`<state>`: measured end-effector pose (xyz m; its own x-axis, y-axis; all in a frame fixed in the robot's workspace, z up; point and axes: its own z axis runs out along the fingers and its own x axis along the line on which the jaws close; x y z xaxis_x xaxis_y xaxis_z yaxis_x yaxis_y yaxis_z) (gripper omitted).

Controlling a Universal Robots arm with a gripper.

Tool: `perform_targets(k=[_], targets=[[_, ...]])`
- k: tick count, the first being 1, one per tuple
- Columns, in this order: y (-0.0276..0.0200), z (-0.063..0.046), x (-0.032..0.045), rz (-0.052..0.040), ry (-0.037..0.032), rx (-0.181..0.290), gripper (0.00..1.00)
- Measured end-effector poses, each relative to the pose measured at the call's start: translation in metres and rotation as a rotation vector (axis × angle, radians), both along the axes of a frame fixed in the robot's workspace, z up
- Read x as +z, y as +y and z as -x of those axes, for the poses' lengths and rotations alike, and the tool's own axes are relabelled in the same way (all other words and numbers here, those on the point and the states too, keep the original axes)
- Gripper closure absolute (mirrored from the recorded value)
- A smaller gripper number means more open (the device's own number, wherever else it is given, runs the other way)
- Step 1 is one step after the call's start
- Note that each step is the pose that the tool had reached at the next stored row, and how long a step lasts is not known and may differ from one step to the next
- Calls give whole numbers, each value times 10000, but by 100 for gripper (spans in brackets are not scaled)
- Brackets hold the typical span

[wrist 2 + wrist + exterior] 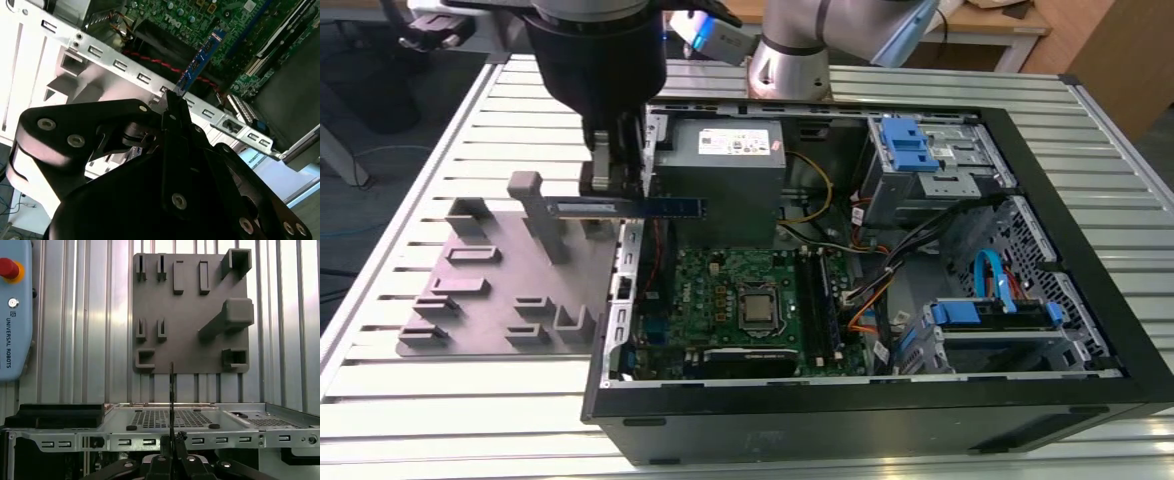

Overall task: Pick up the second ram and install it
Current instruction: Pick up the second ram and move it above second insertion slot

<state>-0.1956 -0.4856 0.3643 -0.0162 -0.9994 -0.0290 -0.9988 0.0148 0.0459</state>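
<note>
One step looks done: in the exterior view the pincer (pixel 616 192) grips the second ram (pixel 670 207) above the case wall (pixel 624 300) on the exterior view's left. Second wrist view: it points toward the motherboard (pixel 165 10), unseated.

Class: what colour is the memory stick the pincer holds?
The memory stick is blue, clearest in the second wrist view.
</note>
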Motion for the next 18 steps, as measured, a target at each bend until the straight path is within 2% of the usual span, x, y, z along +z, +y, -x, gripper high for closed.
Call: perform_targets(k=[18], targets=[[0, -372, -1, 0, 0, -1, 89]])
